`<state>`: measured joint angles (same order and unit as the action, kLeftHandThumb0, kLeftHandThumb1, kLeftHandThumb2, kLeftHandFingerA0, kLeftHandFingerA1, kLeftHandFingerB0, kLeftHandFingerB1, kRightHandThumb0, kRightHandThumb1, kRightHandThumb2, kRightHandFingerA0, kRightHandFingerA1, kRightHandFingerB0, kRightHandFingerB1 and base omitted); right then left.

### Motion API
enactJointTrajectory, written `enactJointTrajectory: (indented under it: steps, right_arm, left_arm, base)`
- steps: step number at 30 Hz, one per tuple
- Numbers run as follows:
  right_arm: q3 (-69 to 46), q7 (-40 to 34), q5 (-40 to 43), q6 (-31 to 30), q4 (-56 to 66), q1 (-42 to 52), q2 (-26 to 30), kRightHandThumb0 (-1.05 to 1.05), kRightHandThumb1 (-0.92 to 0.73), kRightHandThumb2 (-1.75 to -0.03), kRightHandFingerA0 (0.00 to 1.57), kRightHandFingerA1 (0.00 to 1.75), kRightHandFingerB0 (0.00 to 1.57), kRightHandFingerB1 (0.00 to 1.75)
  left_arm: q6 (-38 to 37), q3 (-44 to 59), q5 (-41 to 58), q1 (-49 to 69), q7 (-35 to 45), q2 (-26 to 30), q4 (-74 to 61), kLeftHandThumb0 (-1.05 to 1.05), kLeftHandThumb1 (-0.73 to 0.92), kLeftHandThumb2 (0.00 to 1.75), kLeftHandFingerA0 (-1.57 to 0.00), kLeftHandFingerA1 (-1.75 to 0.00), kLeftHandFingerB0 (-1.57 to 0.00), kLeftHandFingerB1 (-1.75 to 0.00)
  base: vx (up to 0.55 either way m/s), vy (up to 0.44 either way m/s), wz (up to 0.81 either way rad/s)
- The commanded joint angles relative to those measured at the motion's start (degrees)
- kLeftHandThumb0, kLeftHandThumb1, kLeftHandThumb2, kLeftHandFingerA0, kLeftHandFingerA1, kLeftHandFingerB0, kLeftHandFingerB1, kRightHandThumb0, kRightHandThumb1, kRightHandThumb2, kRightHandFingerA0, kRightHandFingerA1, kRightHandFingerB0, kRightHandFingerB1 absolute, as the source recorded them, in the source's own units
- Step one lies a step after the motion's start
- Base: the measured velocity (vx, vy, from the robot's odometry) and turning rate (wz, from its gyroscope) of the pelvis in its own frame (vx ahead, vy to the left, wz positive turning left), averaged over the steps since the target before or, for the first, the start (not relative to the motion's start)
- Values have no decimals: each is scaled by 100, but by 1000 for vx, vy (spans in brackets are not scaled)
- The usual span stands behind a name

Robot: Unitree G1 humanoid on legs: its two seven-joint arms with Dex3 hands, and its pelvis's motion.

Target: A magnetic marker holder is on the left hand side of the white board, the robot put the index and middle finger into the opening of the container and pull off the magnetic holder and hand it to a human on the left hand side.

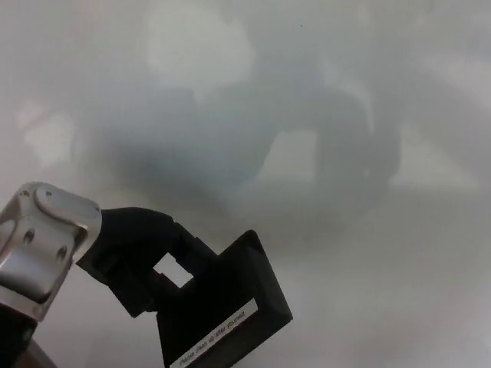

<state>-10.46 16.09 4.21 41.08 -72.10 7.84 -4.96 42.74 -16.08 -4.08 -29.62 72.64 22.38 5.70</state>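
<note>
1. Left hand (pixel 142 257) low at picture left, black fingers hooked into the magnetic holder (pixel 222 310); it reads as clamped on the holder, though black on black makes the exact finger placement hard to see
2. Holder sits at bottom centre-left, tilted with its white label strip (pixel 219 333) running diagonally; it looks lifted away from the white board (pixel 322 100), but contact at the far edge can't be ruled out
3. Risk: hook-style hold only, so the holder may slide off the fingers if the wrist rolls further and the opening tips downward
4. Risk: holder swings back near the board and the magnet snaps it on again, likely askew, if the arm moves along the board instead of away from it
5. Risk: tilt spills any markers inside; contents not visible
6. Risk: handover misses, as no person shows in view, so release timing to the left is a guess and a drop is possible
7. Right hand not in view
</note>
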Motion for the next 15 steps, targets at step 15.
enactJointTrajectory:
  steps: [15]
  right_arm:
    - [-12, 96, 34, -110, 31, -80, 73, -54, -73, -62, 80, 53, 39, 33]
  left_arm:
    - [1087, 2446, 3653, 2817, 222, -2786, -961, -52, 70, 82, -101, -95, -96, -65]
  base:
    - [0, 0, 0]
